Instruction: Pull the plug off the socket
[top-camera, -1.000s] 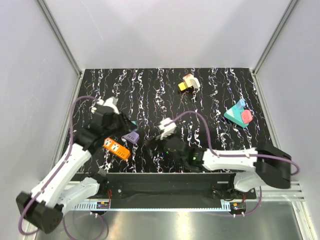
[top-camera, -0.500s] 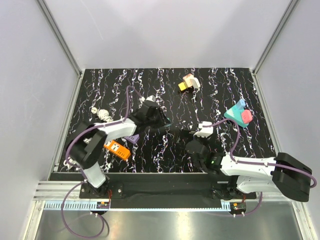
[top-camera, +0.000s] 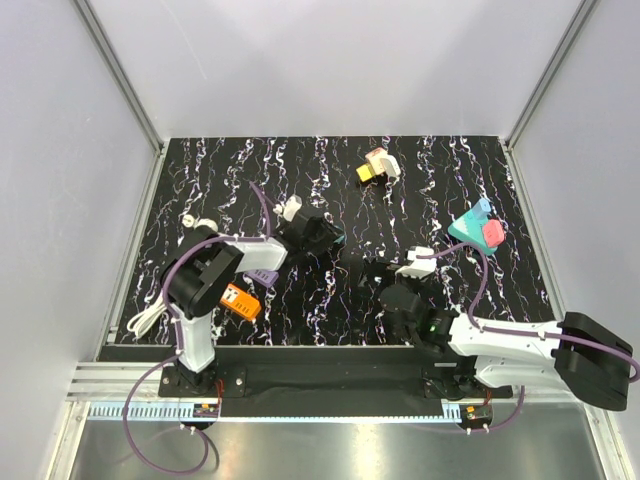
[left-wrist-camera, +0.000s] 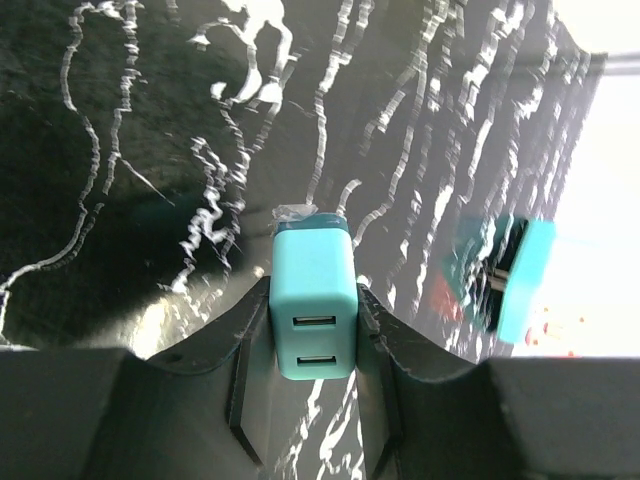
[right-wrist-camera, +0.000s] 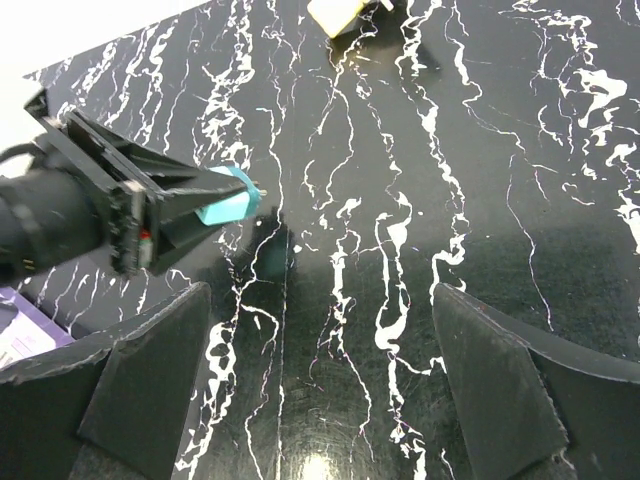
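Observation:
My left gripper is shut on a teal plug, a small block with two USB ports facing the camera. It holds the plug just above the black marbled table, and the plug touches no socket. In the top view the left gripper is near the centre, with the plug showing at its tip. In the right wrist view the plug shows at the upper left. My right gripper stands wide open over bare table, with nothing between its fingers. It is to the right of the plug.
A teal and pink block lies at the right and shows blurred in the left wrist view. An orange power strip with a purple plug beside it lies near the left arm. A yellow and white piece sits at the back.
The left arm has swung from the left side, by the orange strip, to the middle of the table. The right gripper has moved right, away from it, and stays open.

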